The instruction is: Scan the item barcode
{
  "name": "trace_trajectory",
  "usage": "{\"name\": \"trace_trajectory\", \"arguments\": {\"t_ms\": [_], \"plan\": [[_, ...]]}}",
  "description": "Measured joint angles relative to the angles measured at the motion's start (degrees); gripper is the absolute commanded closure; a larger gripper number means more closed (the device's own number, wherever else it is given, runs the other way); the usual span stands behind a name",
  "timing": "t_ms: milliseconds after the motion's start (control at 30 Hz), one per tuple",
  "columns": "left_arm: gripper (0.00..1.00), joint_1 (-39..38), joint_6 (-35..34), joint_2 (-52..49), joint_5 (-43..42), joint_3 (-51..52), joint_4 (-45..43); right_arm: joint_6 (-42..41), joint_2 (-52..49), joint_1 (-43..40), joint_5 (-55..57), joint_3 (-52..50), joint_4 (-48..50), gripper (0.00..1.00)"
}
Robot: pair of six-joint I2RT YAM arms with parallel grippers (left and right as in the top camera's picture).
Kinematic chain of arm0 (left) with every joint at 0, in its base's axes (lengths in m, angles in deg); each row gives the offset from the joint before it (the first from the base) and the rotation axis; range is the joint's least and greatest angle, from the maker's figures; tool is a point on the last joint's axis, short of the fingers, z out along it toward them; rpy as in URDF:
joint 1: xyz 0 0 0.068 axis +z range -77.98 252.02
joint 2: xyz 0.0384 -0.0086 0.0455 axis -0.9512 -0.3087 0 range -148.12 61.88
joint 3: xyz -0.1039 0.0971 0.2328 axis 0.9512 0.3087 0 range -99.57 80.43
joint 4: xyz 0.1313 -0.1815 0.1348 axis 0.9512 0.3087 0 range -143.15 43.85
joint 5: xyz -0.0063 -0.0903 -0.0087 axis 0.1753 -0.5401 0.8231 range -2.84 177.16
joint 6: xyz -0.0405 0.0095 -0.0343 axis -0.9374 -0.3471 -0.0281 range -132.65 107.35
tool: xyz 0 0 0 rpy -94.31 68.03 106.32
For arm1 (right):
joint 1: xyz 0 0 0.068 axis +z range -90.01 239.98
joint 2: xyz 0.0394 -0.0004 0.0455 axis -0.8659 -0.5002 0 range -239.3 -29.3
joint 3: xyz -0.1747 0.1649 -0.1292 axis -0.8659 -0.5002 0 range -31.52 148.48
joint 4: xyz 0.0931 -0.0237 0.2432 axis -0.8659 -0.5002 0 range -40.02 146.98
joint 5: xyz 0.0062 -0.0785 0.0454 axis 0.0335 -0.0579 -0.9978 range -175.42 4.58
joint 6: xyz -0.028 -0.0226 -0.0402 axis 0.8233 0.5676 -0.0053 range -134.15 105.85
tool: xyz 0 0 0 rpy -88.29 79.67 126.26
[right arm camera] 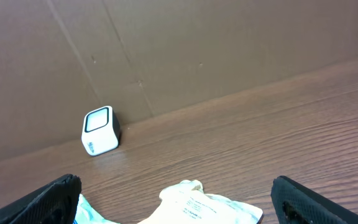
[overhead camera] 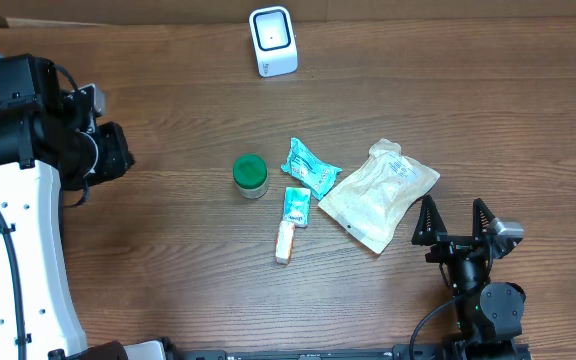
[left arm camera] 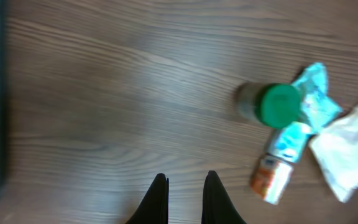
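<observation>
Grabbing the big floppy pouch point(overhead camera: 378, 194), in the middle of the table point(overhead camera: 168, 260), could go wrong: the right gripper point(overhead camera: 453, 207), spread wide and empty, may push it into the packet point(overhead camera: 310, 166), jar point(overhead camera: 250, 175) and little tube point(overhead camera: 290, 225). The left gripper point(left arm camera: 185, 190) is pinched closed, holding nothing.

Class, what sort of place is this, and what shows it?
Probably a mock checkout bench: a white barcode scanner on a wooden table, a cardboard wall behind, a beige pouch lying loose.
</observation>
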Motion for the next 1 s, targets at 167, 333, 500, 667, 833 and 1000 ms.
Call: {"name": "trace_trajectory", "arguments": {"t_ms": [167,333,500,667,833,1000], "plan": [[0.96,0.0,0.0,-0.1,5.3,0.2,-1.7,0.0,0.0,0.0,0.0,0.0,0.0,0.0],[0.96,0.0,1.2,-0.3,7.2,3.5,-5.0,0.0,0.0,0.0,0.0,0.0,0.0,0.0],[0.96,0.0,1.8,-0.7,7.5,7.9,-7.1,0.0,0.0,0.0,0.0,0.0,0.0,0.0],[0.37,0.0,2.4,-0.7,7.5,8.5,-7.5,0.0,0.0,0.0,0.0,0.0,0.0,0.0],[0.96,0.0,2.7,-0.7,6.4,8.5,-8.3,0.0,0.0,0.0,0.0,0.0,0.0,0.0],[0.96,0.0,3.2,-0.7,3.5,8.5,-8.0,0.0,0.0,0.0,0.0,0.0,0.0,0.0]]}}
